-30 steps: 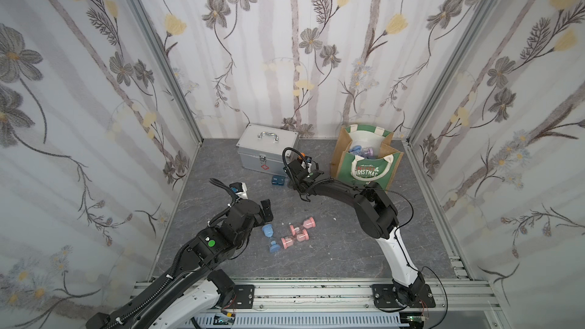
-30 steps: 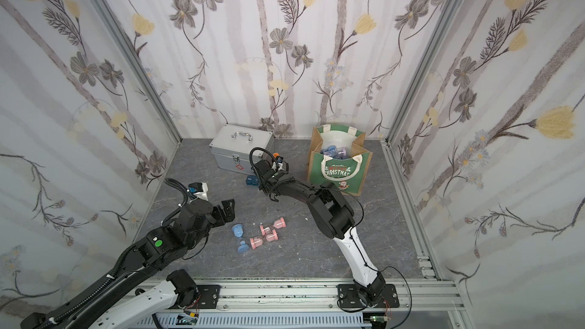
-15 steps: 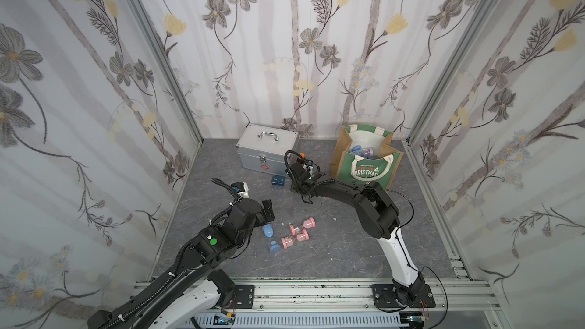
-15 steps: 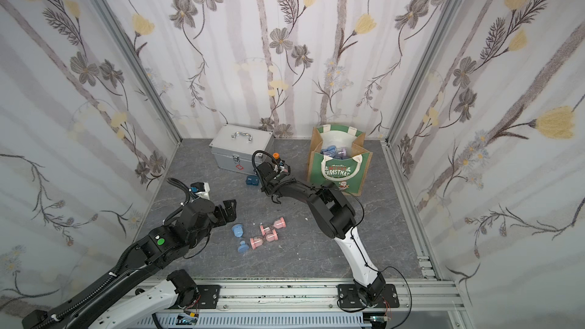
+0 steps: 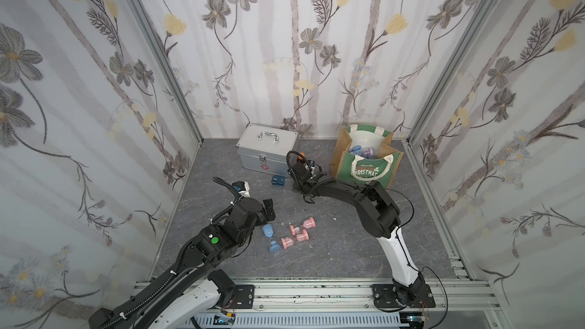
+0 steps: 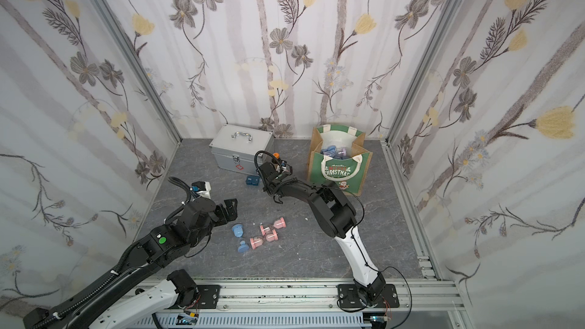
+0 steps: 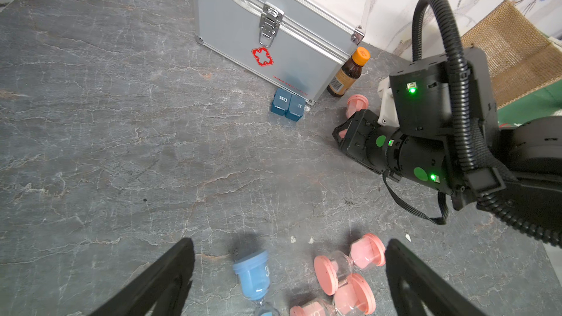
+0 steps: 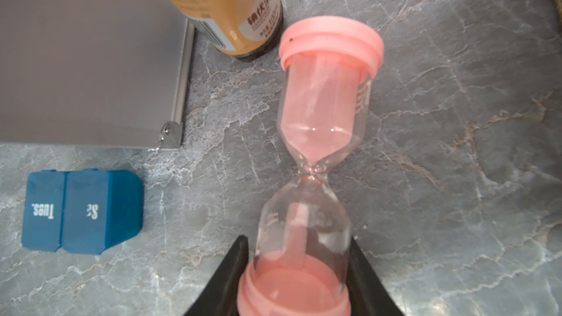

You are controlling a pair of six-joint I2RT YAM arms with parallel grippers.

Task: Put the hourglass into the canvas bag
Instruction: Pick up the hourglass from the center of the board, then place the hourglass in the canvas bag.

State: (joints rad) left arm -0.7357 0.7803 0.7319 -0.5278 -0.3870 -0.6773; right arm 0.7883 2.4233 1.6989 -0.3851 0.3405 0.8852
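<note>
Tight mid-frame: metal case (image 5: 266,156), brown bottle (image 5: 302,154) and pill box (image 5: 278,180) crowd the right gripper (image 8: 299,240) and its clamped hourglass (image 8: 319,101). Bare floor (image 5: 323,153) towards the canvas bag (image 5: 341,150), right of centre, lies open.

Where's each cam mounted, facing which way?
Both top views: high above the base rail, looking down at silver case, canvas bag; left arm, right arm show.
Left wrist: on left arm, facing the case; open left gripper, right arm show.
Right wrist: on right arm, looking along right gripper shut on pink hourglass.
Wrist views share case, blue pill box, brown bottle.
</note>
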